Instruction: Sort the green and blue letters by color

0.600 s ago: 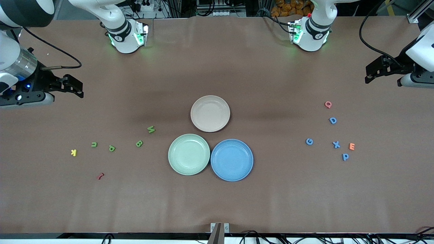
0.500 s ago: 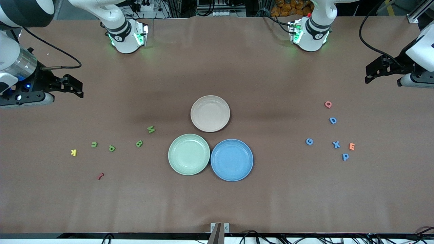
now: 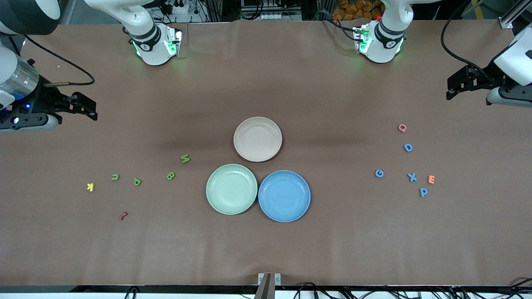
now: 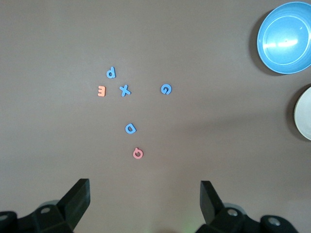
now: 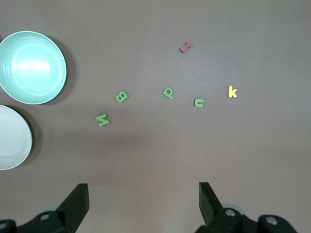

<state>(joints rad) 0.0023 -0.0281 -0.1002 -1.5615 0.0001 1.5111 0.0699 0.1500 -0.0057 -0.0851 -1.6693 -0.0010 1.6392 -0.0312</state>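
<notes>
Four blue letters lie toward the left arm's end: D [image 3: 408, 148], G [image 3: 379, 173], X [image 3: 412, 177], P [image 3: 423, 192]. They also show in the left wrist view, with D [image 4: 130, 128] closest to the fingers. Four green letters lie toward the right arm's end, from one [image 3: 185, 158] through B [image 3: 170, 176] and another [image 3: 137, 181] to the last [image 3: 115, 177]. The right wrist view shows B [image 5: 122, 97] too. My left gripper [image 3: 453, 87] is open and empty, up over bare table by the blue group. My right gripper [image 3: 87, 108] is open and empty, over bare table by the green group.
A green plate [image 3: 231, 189], a blue plate [image 3: 284, 196] and a beige plate [image 3: 257, 139] stand together mid-table, all empty. A pink Q [image 3: 402, 128] and orange E [image 3: 431, 179] lie among the blue letters. A yellow K [image 3: 90, 187] and dark red letter [image 3: 123, 215] lie near the green ones.
My right gripper has shifted slightly. No letter or plate has moved.
</notes>
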